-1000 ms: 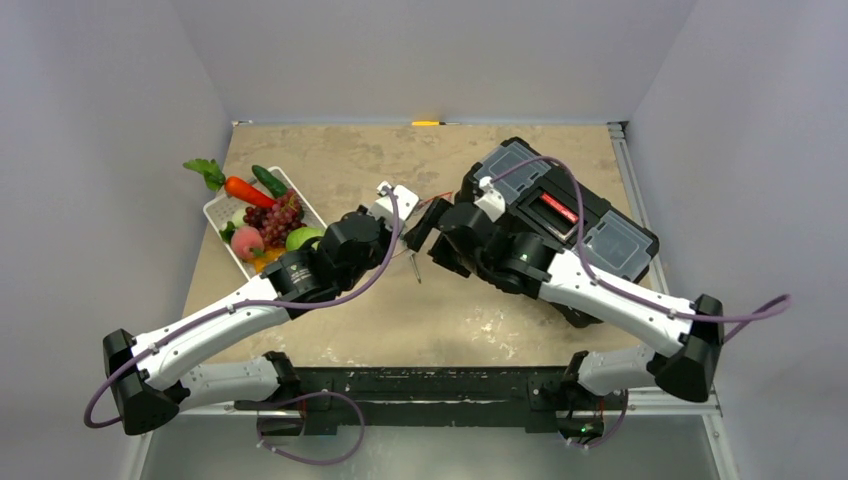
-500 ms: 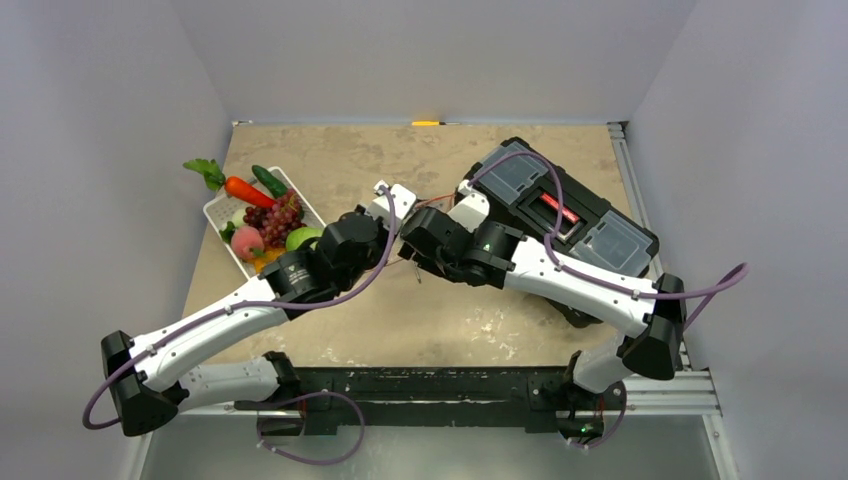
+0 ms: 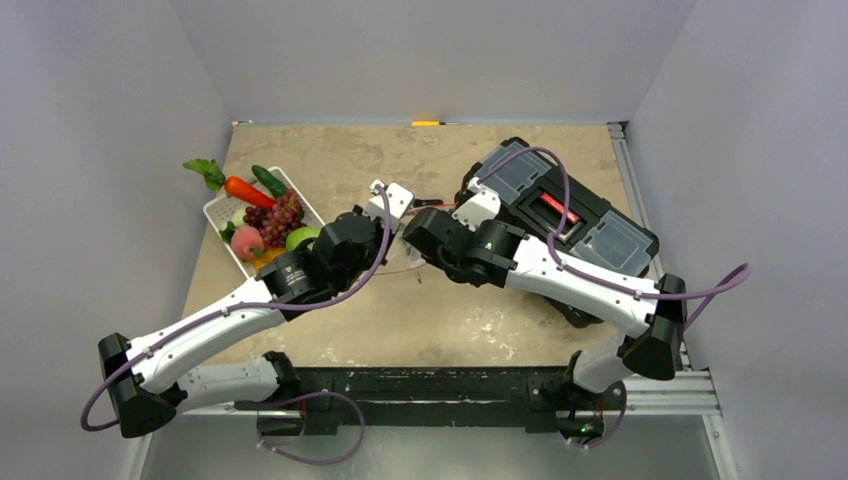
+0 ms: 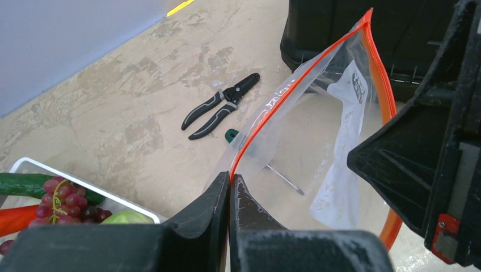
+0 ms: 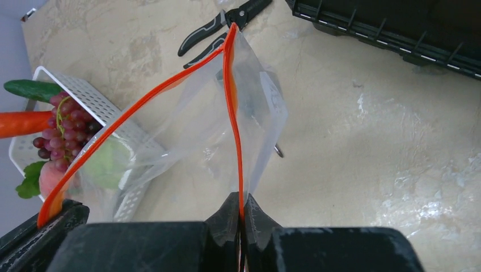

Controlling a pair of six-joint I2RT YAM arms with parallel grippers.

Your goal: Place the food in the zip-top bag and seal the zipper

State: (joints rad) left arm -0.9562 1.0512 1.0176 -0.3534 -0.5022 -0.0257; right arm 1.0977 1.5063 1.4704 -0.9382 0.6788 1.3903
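The clear zip-top bag [image 4: 317, 130] hangs in the air between my two grippers, its mouth spread apart. My left gripper [image 4: 230, 178] is shut on one orange-red zipper [image 4: 272, 116] strip. My right gripper [image 5: 241, 199] is shut on the other zipper [image 5: 230, 102] strip, and both strips meet at the far corner. Nothing lies inside the bag. The food sits in the white basket [image 3: 222, 210] on the left: carrot [image 3: 245, 190], cucumber [image 3: 268, 180], grapes [image 3: 280, 215], peach [image 3: 246, 242] and green cabbage [image 3: 303, 238].
Black-handled pliers [image 4: 221, 106] lie on the table beyond the bag. A thin metal tool with a green handle [image 4: 231, 135] lies under the bag. A black toolbox [image 3: 560, 205] fills the right rear of the table, close behind my right arm.
My right arm swung left to the bag and its jaws went from open to shut on the zipper strip. My left gripper kept its hold and barely moved.
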